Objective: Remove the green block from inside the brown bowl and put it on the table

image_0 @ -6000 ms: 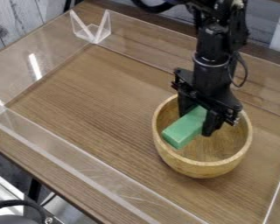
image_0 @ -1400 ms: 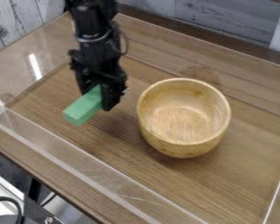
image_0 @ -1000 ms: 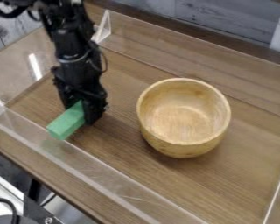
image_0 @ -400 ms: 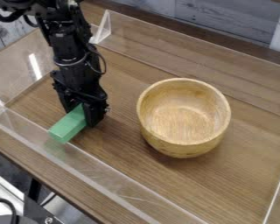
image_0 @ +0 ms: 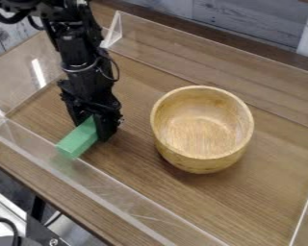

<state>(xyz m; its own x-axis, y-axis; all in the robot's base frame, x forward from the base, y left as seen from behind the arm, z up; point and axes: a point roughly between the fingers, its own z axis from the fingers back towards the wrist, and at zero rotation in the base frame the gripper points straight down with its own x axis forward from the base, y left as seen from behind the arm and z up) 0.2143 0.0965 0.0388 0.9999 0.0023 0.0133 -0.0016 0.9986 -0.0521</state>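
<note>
- Black gripper [image_0: 92, 122], pointing straight down, clenched on the far end of the green block [image_0: 78, 140]; jaws pinch the short sides, near end tilted down toward the wood.
- Lower corner of the block at or just above the table [image_0: 183, 207]; actual contact too fine to tell.
- Green block well left of the brown bowl [image_0: 202, 127] and clear of it, close to the near clear acrylic wall [image_0: 66, 183].
- Judged light and stiff: small solid piece, flat faces, keeps its shape under the pinch; probably a little slick, so a grip across the narrow width near one end looks sound, though a middle hold would stop it from swinging.
- No sign of fragility; a short drop onto wood likely harmless, at worst a small bounce or slide.
- Bowl empty, upright, thick-walled pale wood with visible grain, sitting right of centre.
- Tabletop brown wood grain, flat, smooth, bare around the block; enough room to lay it flat, though the near wall sits close on that side.
- Low transparent walls on all visible edges, with a clear bracket [image_0: 112, 34] at the far left corner.
- Beyond the walls, pale planks at the far side and dark frame legs below the near edge.
- Removal judged done; only setting down and letting go left.
</note>
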